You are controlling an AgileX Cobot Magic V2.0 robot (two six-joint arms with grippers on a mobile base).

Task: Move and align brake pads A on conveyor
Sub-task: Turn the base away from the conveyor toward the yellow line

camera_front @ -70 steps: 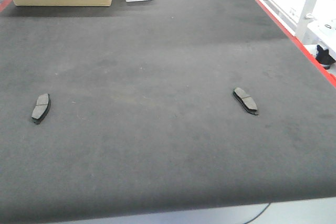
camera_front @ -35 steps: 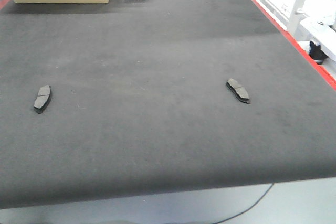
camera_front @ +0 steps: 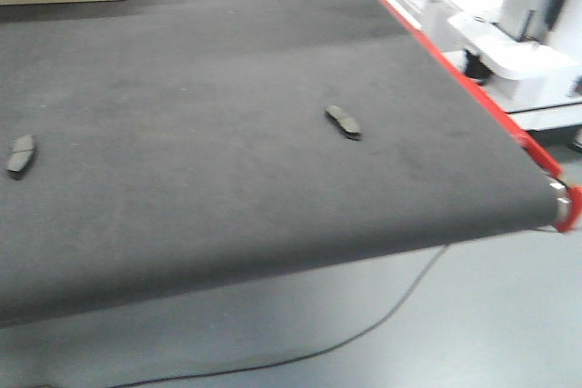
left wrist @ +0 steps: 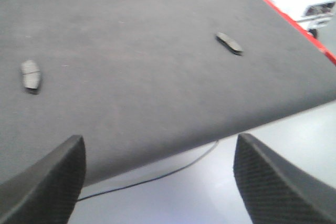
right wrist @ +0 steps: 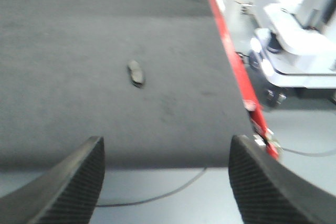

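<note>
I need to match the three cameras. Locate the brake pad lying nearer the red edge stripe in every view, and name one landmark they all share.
Exterior front-facing: the brake pad lies right of centre, in the upper half.
Left wrist: it lies in the upper right.
Right wrist: it lies left of centre, in the upper half.
Shared landmark: the red edge stripe, which runs to the pad's right in all three.

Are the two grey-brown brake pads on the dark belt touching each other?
Apart. The front-facing view shows the left grey-brown curved brake pad and the right brake pad separated by a wide stretch of bare charcoal conveyor belt.
</note>
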